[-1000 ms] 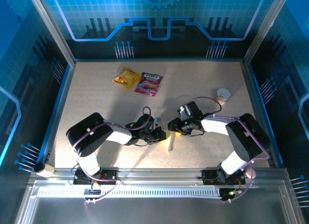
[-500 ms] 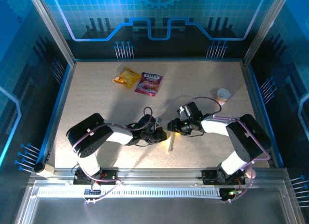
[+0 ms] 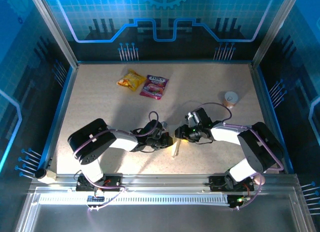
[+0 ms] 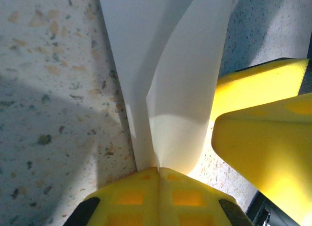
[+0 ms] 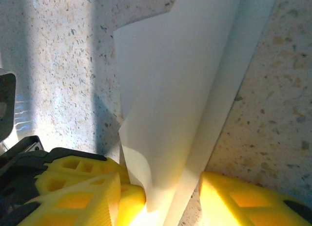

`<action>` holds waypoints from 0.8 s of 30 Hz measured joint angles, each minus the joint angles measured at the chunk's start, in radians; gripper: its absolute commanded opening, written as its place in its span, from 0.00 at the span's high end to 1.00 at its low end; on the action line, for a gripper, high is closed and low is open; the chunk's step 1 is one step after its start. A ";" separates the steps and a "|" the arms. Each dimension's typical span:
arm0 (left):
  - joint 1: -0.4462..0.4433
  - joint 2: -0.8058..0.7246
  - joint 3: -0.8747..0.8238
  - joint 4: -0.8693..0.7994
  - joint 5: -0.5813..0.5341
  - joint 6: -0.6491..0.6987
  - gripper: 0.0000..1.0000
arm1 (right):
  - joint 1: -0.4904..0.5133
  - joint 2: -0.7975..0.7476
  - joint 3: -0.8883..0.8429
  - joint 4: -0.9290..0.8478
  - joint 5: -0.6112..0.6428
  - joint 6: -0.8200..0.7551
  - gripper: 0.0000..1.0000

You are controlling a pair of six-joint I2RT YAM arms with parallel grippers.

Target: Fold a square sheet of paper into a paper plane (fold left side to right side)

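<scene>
Left jaws clamp the paper plane (image 4: 170, 65); right jaws stand apart around it, a mere sliver from above.

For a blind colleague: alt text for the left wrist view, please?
The left gripper, yellow fingers shut, pinches the lower end of a folded white paper over a speckled table. Yellow fingers of the right gripper sit beside it.

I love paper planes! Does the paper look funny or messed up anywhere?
Yes. The folded paper is not lying flat: just past the left gripper that pinches it, its layers puff apart in a loose curl instead of a sharp crease.
</scene>
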 measured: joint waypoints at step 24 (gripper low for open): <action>-0.010 -0.003 0.014 -0.034 -0.022 0.005 0.99 | 0.003 0.019 0.117 -0.083 0.002 -0.032 0.79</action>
